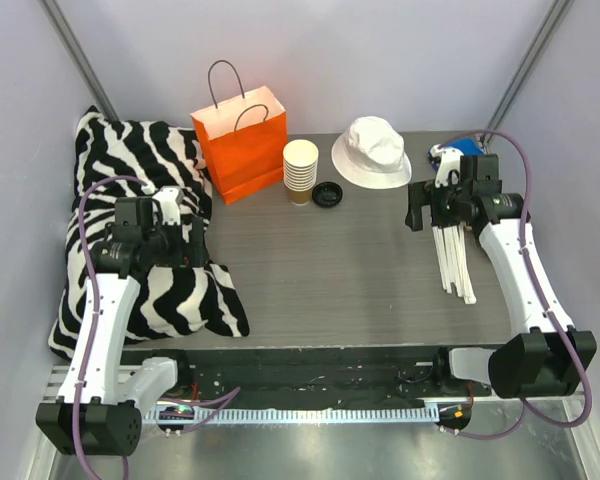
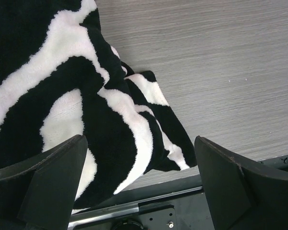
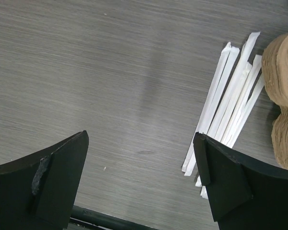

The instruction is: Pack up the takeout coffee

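Observation:
A round black lid [image 1: 327, 195] lies low on the table at the back, just right of a stack of lidless paper cups [image 1: 300, 170]. No lidded takeout coffee cup shows in any view. An orange paper bag [image 1: 238, 145] with handles stands upright left of the stack. My left gripper [image 1: 185, 245] is open and empty over the zebra blanket [image 1: 140, 230]; the left wrist view shows it [image 2: 139, 143] above the blanket's edge [image 2: 86, 105]. My right gripper [image 1: 425, 210] is open and empty over bare table [image 3: 140, 136], beside wrapped straws [image 3: 230, 105].
A white bucket hat [image 1: 372, 150] lies at the back right. The straws [image 1: 455, 260] lie under the right arm. A brown pulp carrier [image 3: 283, 96] sits right of the straws. A blue object [image 1: 470, 145] is at the far right corner. Grey walls surround the table.

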